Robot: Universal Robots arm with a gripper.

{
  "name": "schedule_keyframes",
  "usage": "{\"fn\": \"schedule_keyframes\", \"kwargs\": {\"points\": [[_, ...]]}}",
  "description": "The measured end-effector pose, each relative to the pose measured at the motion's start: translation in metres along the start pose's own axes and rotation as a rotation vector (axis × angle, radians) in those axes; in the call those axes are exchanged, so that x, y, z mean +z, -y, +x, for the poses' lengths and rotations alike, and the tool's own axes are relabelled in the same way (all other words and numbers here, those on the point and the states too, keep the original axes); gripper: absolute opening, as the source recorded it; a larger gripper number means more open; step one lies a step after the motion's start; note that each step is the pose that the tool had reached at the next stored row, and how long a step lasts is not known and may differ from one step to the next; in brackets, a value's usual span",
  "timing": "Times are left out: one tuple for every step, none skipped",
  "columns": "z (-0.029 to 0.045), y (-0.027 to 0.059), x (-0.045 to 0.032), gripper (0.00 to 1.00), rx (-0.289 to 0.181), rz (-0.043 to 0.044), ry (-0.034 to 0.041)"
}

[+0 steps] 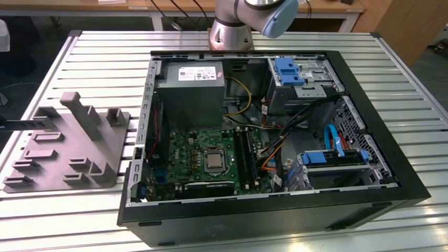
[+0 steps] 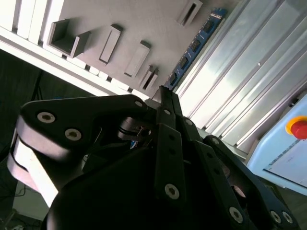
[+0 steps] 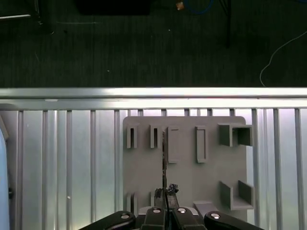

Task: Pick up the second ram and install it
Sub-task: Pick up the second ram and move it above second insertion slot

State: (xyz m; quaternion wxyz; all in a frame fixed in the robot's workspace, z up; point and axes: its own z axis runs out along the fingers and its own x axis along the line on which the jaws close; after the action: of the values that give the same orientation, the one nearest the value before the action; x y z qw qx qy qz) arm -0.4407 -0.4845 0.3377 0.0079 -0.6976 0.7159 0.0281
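Observation:
The second ram (image 2: 194,45) is a thin blue-green stick with black chips, standing on edge over the grey holder plate (image 2: 144,19). My gripper (image 2: 164,92) is shut on its near end. In the first wrist view the ram (image 3: 164,158) shows edge-on as a dark line running from the gripper (image 3: 166,192) across the holder plate (image 3: 206,177). In the exterior view it is a dark bar (image 1: 36,124) over the holder plate (image 1: 66,157) at the far left. The green motherboard (image 1: 203,149) with its black memory slots (image 1: 245,152) lies inside the open computer case (image 1: 392,173).
The case holds a grey power-supply box (image 1: 190,97), drive bays with blue clips (image 1: 288,71) and loose cables (image 1: 280,139). The holder plate has raised posts (image 1: 84,113). The slatted metal table (image 1: 91,220) ends close beyond the plate. A red button (image 2: 297,128) sits on a pale box.

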Motion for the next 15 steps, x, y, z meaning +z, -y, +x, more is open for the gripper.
{"fn": "schedule_keyframes", "kwargs": {"points": [[-0.0001,-0.0001,-0.0022,0.11,0.0,0.0,0.0],[-0.0002,-0.0001,-0.004,0.11,0.0,0.0001,0.0001],[-0.0003,-0.0002,-0.0062,0.11,0.0,0.0001,0.0001],[-0.0004,-0.0002,-0.0082,0.11,0.0,0.0,0.0],[-0.0005,-0.0003,-0.0098,0.11,0.0,0.0001,0.0001],[-0.0006,-0.0003,-0.0114,0.11,0.0,0.0,0.0],[-0.0007,-0.0004,-0.0131,0.11,0.0,0.0,0.0],[-0.0008,-0.0005,-0.0149,0.11,0.0,0.0,0.0],[-0.0008,-0.0005,-0.0167,0.11,0.0,0.0001,0.0001],[-0.001,-0.0006,-0.0188,0.11,0.0,0.0,0.0],[-0.0011,-0.0006,-0.0209,0.11,0.0,0.0001,0.0001],[-0.0012,-0.0006,-0.0229,0.11,0.0,0.0002,0.0001],[-0.0013,-0.0007,-0.0252,0.11,0.0,0.0,0.0],[-0.0014,-0.0008,-0.0274,0.11,0.0,0.0,0.0],[-0.0015,-0.0008,-0.0296,0.11,0.0,-0.0001,-0.0001]]}}
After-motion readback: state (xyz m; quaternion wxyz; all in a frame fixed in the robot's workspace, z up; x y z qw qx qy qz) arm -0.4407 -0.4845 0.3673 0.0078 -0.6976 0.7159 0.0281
